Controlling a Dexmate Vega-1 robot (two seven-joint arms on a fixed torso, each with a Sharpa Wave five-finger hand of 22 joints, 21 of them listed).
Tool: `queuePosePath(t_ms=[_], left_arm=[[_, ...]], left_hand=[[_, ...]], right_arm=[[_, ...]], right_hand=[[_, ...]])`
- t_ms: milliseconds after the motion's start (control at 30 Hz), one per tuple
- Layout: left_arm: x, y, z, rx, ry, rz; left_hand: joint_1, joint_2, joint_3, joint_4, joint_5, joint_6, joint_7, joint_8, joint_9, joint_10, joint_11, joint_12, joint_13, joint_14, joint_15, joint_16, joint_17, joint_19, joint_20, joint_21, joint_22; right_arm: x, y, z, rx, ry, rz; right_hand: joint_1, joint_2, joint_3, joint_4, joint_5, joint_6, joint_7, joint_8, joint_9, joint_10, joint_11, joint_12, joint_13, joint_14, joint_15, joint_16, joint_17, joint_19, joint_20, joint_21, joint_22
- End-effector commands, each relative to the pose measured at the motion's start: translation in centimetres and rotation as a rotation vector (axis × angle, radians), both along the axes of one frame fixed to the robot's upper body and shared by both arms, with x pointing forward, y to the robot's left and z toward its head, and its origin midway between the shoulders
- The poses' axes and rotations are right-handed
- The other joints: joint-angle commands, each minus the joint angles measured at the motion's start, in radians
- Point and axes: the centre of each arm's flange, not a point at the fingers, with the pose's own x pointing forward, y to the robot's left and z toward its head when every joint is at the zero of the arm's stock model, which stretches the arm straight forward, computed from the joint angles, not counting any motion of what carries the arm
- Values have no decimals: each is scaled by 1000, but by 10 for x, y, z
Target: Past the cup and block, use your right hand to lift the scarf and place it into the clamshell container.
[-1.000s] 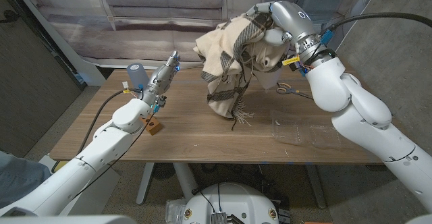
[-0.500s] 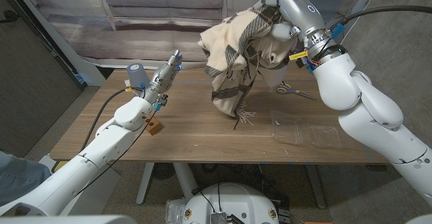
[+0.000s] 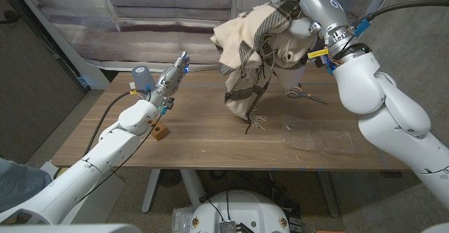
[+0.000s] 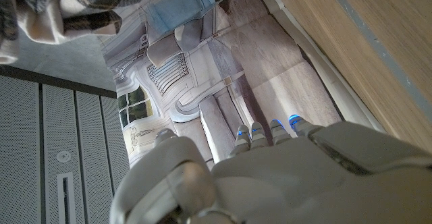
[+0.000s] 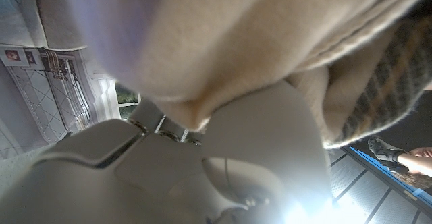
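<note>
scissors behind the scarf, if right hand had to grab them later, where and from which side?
Judging from the head view, grip the scissors at the shank just past the handle loops, coming straight down. They lie flat on the table, blades toward the robot's right, handles near the hanging scarf, so clear that first.

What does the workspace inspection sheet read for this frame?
Surface: wooden table, bare in the middle.
Job's things: scarf lifted, fringe near the tabletop; clear clamshell container open on the table; cup and block at left.
Clutter: scissors.
Hands: right hand grips the scarf; left hand holds nothing.
Cables: black cable to the right arm.
Surroundings: grey couch behind.
</note>
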Motion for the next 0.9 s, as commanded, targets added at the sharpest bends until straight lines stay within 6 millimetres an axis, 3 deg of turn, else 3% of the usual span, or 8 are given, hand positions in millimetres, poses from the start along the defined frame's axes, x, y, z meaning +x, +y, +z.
queuePosePath(t_ms=[33, 900], left_arm=[[2, -2, 1, 7, 6, -3], [17, -17, 9, 15, 2, -38]], left_hand=[[8, 1, -7, -2, 1, -1, 0, -2, 5, -3, 4, 0, 4, 1, 0, -2, 2, -112, 0, 2, 5], [11, 2, -11, -1, 0, 0, 1, -2, 5, -2, 6, 0, 4, 0, -1, -2, 2, -112, 0, 2, 5]], right_arm=[[-13, -12, -1, 35, -7, -19], [-27, -44, -13, 104, 14, -107]], right_hand=[[84, 93, 4, 1, 4, 12, -1, 6, 5, 13, -1, -8, 4, 163, -149, 0, 3, -59, -114, 10, -2], [85, 93, 4, 0, 4, 14, -1, 2, 6, 18, 0, -29, 15, 160, -148, -1, 5, -67, -114, 28, -9]])
